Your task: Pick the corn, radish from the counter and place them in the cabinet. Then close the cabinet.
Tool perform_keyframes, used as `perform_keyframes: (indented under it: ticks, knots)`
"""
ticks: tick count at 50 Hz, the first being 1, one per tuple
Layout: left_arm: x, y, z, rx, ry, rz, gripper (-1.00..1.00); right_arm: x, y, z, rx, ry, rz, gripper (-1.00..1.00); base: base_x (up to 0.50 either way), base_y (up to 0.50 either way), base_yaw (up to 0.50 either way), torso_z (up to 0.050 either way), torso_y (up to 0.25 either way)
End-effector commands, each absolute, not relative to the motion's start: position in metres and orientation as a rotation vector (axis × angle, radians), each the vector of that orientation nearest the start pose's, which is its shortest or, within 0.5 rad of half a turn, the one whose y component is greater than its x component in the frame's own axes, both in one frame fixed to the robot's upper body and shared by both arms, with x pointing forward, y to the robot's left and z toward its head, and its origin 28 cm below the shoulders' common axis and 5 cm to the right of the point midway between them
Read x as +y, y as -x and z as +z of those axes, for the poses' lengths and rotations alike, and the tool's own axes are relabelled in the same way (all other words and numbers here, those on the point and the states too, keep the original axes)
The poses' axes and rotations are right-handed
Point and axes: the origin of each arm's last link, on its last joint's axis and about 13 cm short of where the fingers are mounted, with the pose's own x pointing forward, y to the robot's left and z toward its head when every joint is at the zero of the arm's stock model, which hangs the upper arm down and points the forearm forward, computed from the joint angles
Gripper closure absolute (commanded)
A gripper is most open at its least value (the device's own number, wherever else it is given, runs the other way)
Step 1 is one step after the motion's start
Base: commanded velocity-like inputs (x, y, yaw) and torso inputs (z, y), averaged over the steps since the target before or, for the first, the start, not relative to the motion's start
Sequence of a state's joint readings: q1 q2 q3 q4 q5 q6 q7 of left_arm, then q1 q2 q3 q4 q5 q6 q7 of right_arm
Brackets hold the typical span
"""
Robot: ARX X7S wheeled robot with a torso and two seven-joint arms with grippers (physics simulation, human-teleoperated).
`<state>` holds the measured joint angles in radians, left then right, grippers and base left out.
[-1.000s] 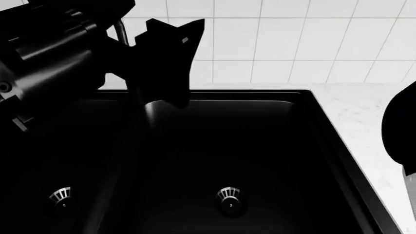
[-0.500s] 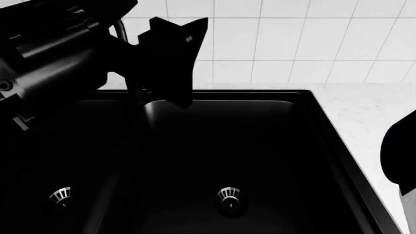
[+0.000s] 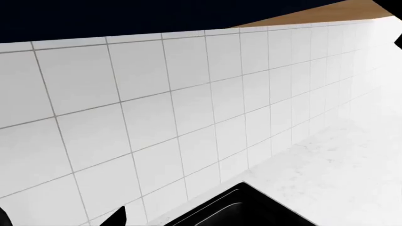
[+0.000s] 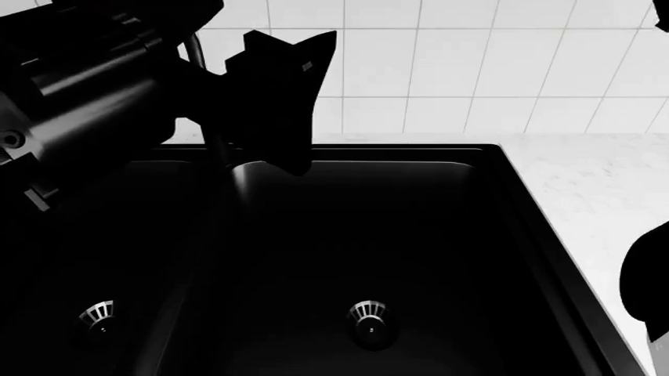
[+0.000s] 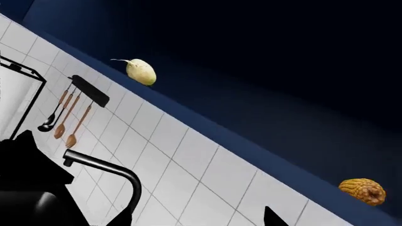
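Observation:
In the right wrist view the pale radish [image 5: 141,71] and the yellow-orange corn [image 5: 363,190] lie apart along the lower edge of the dark blue cabinet [image 5: 264,84], above the tiled wall. My right gripper [image 5: 196,219] is open and empty, below them and apart from both. My left gripper [image 4: 274,102] hangs over the back of the sink; in its wrist view it [image 3: 61,221] is open and empty. The white marble counter [image 4: 596,196] lies right of the sink and also shows in the left wrist view [image 3: 333,174]. No cabinet door shows.
A black double sink [image 4: 522,211] fills most of the head view, with a dark faucet [image 5: 107,169] at its back. A utensil rack [image 5: 75,108] hangs on the tiled wall [image 4: 471,63]. My right arm [image 4: 648,290] shows at the head view's right edge.
In the head view my right arm has sunk lower along the right edge. My left gripper has drifted slightly to the right. Nothing was taken hold of or let go.

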<state>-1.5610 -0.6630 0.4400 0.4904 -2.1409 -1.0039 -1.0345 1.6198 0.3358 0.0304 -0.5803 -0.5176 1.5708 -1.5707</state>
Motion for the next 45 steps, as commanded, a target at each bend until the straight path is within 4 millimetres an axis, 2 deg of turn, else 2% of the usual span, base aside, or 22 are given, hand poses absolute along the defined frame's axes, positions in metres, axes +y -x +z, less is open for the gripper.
perform_keyframes:
  ticks: [1,19,35,45]
  knots:
    - [0.204,-0.174,0.374,-0.102,-0.096,-0.592,-1.0,-0.214,-0.187,0.423,-0.536,0.348,0.623,-1.0,0.0,0.0,0.0,0.0,0.0]
    - [0.203,-0.174,0.375,-0.103,-0.099,-0.59,-1.0,-0.225,-0.183,0.399,-0.527,0.322,0.553,-1.0,0.0,0.0,0.0,0.0,0.0]
    - [0.204,-0.174,0.374,-0.102,-0.099,-0.589,-1.0,-0.229,-0.172,0.396,-0.581,0.217,0.318,-1.0,0.0,0.0,0.0,0.0,0.0]
    - [0.204,-0.174,0.375,-0.104,-0.101,-0.587,-1.0,-0.231,-0.174,0.387,-0.572,0.177,0.295,-1.0,0.0,0.0,0.0,0.0,0.0]
